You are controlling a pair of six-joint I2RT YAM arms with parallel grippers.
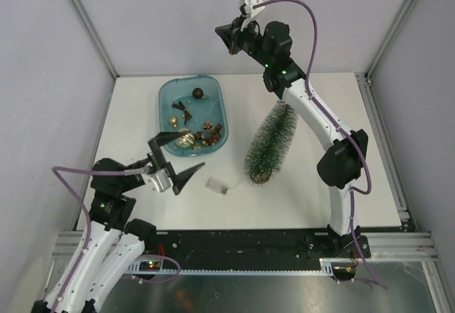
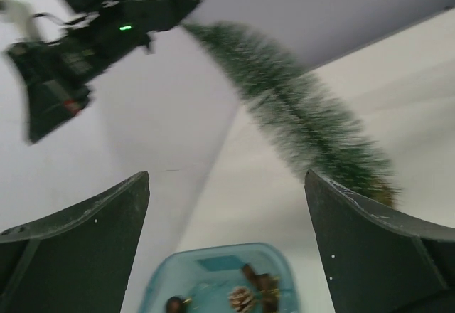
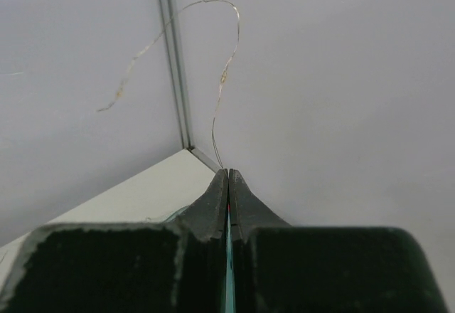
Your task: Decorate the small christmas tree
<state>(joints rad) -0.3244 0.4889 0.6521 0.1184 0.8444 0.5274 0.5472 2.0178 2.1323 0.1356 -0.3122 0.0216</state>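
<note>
The small christmas tree (image 1: pixel 271 141) lies on the white table, its brown base toward the near edge and its tip under the right arm; it is blurred in the left wrist view (image 2: pixel 306 124). My left gripper (image 1: pixel 176 155) hovers open and empty (image 2: pixel 227 178) by the near corner of the blue tray (image 1: pixel 168 91). My right gripper (image 1: pixel 229 37) is raised high at the back, with its jaws (image 3: pixel 227 172) pressed together on a thin wire (image 3: pixel 223 78). The wire curls up and to the left from the tips.
The tray rim (image 2: pixel 234 246) encloses pine cones (image 2: pixel 242 299), small balls and dark pieces. A small clear item (image 1: pixel 217 184) lies on the table between the tray and the tree's base. Grey walls close the back and both sides.
</note>
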